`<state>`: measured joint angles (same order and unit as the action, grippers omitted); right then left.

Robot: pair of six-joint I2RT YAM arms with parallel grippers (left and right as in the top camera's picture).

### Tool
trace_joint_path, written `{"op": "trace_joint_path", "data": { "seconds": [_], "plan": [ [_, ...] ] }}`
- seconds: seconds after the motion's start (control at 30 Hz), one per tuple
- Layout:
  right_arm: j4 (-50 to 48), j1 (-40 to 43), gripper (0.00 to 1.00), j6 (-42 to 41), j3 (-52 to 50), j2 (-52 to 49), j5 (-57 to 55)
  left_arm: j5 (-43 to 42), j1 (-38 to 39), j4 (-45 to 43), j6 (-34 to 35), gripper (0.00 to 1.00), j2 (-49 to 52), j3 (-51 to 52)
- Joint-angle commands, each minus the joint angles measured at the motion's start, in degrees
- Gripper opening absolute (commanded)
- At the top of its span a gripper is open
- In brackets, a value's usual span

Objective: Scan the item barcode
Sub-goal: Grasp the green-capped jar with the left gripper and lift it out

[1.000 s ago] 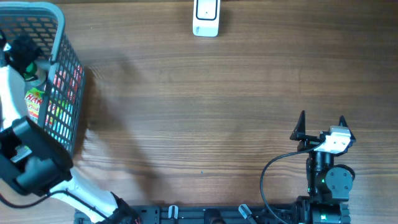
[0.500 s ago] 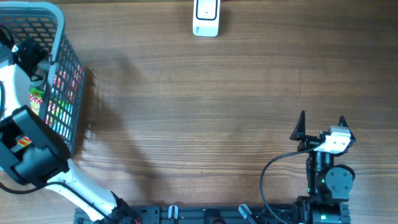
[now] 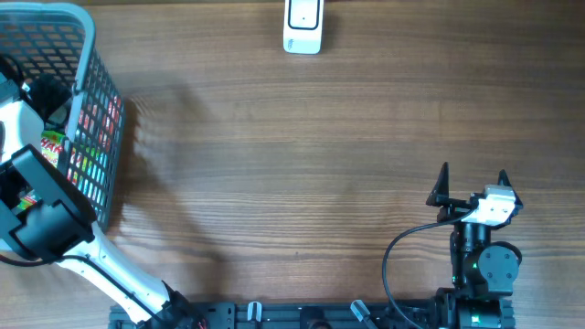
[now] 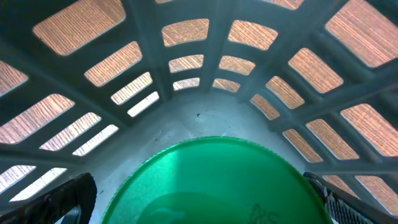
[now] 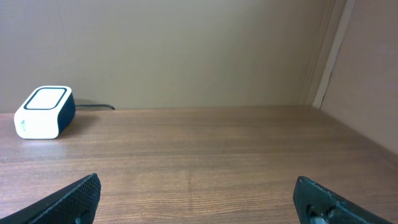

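Note:
The left wrist view looks down inside the grey basket [image 4: 205, 118] at an item with a round green lid [image 4: 217, 180], which fills the bottom of the frame. My left gripper [image 4: 205, 202] is open, one black finger on each side of the lid, their tips close to its rim. Whether they touch it does not show. No barcode shows. The white scanner [image 3: 303, 26] stands at the table's far edge, also visible in the right wrist view as the scanner [image 5: 43, 112]. My right gripper [image 3: 472, 183] rests open and empty near the front right.
The grey mesh basket [image 3: 91, 82] stands at the far left, with colourful packages [image 3: 57, 151] inside beside my left arm [image 3: 41, 215]. Bare wooden table [image 3: 302, 164] stretches between the basket, the scanner and the right arm. A wall runs behind the scanner.
My left arm has pushed further down into the basket, covering more of the packages there. The right arm has not moved.

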<state>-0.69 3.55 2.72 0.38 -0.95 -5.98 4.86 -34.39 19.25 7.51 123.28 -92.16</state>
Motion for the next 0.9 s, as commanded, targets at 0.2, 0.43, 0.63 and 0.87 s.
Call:
{"op": "trace_joint_path", "data": {
  "seconds": [0.2, 0.43, 0.63, 0.87],
  "plan": [
    [-0.2, -0.2, 1.0, 0.3, -0.1, 0.4, 0.9, -2.3, 0.2, -2.5, -1.1, 0.93, 2.9, 0.0],
    [-0.2, -0.2, 1.0, 0.3, -0.1, 0.4, 0.9, -2.3, 0.3, 0.9, -1.1, 0.74, 2.1, -0.1],
    [-0.2, -0.2, 1.0, 0.3, -0.1, 0.4, 0.9, -2.3, 0.2, 3.7, -1.1, 0.67, -10.1, -0.1],
    [-0.2, -0.2, 1.0, 0.3, -0.1, 0.4, 0.9, -2.3, 0.1, 6.4, -0.8, 0.59, -15.0, 0.0]
  ]
}}
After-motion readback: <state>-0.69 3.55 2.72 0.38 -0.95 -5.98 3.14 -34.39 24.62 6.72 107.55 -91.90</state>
